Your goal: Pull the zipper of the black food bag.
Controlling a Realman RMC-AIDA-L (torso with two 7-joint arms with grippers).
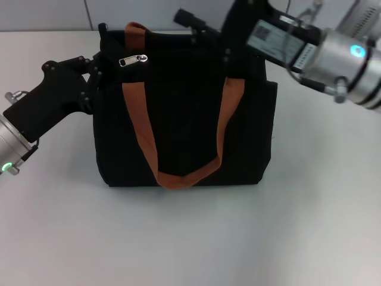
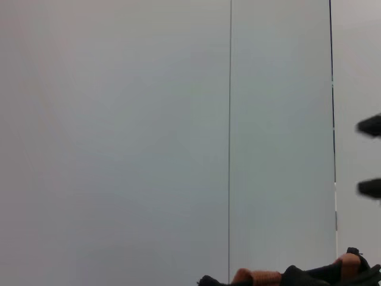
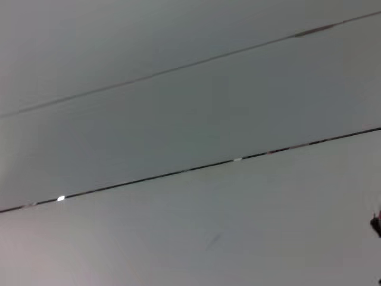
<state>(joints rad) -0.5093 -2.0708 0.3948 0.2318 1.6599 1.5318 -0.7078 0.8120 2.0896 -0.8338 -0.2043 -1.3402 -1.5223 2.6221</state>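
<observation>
The black food bag (image 1: 184,119) stands upright mid-table, its rust-orange strap handles (image 1: 140,128) hanging down the front. The silver zipper pull (image 1: 133,60) lies on the top edge near the bag's left end. My left gripper (image 1: 94,76) is at the bag's upper left corner, its fingers closed on the bag's end fabric, just left of the pull. My right gripper (image 1: 191,22) hovers over the back top edge of the bag, right of the pull and apart from it. The left wrist view shows only a strip of bag and strap (image 2: 297,277).
The white table (image 1: 190,238) lies open in front of the bag and to both sides. A pale wall (image 2: 149,119) stands behind the table. The right arm's body (image 1: 333,56) reaches in over the back right.
</observation>
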